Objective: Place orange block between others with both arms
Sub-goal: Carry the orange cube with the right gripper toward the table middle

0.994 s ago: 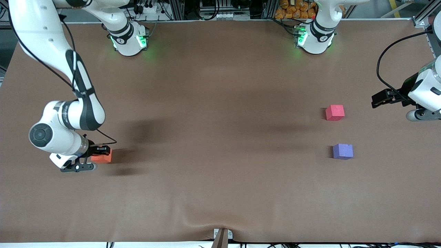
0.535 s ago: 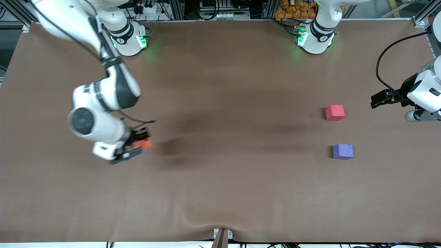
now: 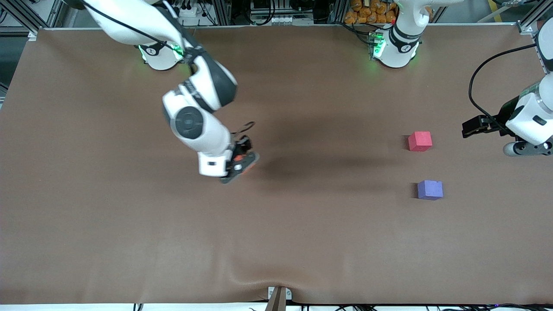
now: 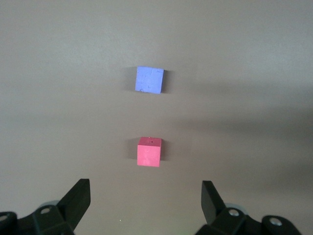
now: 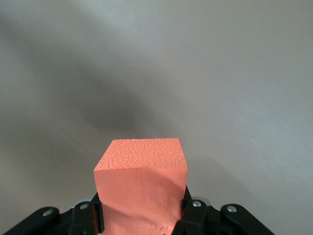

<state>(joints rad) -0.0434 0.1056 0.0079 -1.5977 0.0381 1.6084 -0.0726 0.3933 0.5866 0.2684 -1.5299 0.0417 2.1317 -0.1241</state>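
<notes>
In the front view the orange block (image 3: 247,167) is showing only as a sliver, the right gripper (image 3: 240,160) and its wrist covering the rest. In the right wrist view its lower part is running off the frame edge. The left arm (image 3: 529,119) is being cut off by the frame edge.

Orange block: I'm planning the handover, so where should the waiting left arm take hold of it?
The orange block is clamped low by the right gripper; its upper half sticks out free. The open left gripper should pinch two flat, parallel sides there, coming from the end facing away from the right jaws.
</notes>
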